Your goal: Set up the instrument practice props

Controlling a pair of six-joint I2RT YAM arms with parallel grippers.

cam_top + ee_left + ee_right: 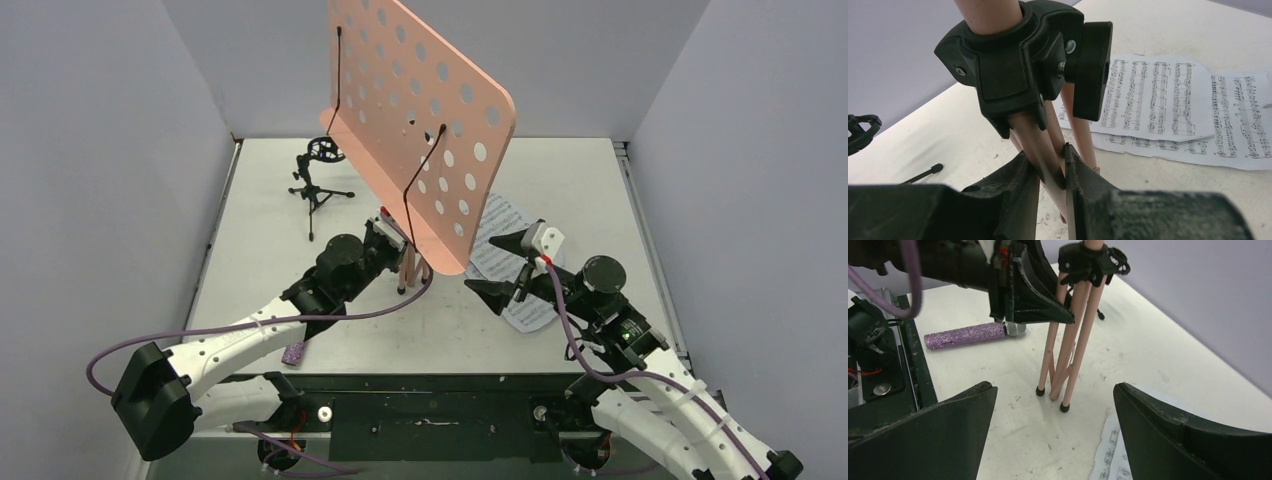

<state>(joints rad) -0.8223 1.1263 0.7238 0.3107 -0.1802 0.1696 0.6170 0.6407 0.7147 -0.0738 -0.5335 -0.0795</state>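
Centrally on the pale grey table (pixel 560 170) stands the pink perforated tripod music stand (pixel 420 110). Its broad holed desk tilts high above the surface, and its three thin legs (pixel 1068 340) are bunched close together, their black feet resting on the tabletop. A black collar with a knob (pixel 1018 65) joins the legs to the pole.

The left gripper (pixel 1050 165) comes in low from the left. Its two dark fingers are clamped on one pink leg just below that collar.

The right gripper (pixel 497 268) hangs to the right of the stand with its fingers spread wide, gripping nothing. From its wrist camera the stand's feet show between the two fingers, clear of both.

White sheet-music pages (pixel 500 215) lie flat and overlapping on the table to the right of the stand's legs, partly beneath the right gripper.

A small black tripod mic stand (pixel 318 175) with a ring mount sits upright toward the far left, well apart from the pages.

Lying on its side at the near edge, beside the left arm, is the purple glitter microphone (pixel 293 352). Its grey mesh head (pixel 1015 329) points toward the music stand.
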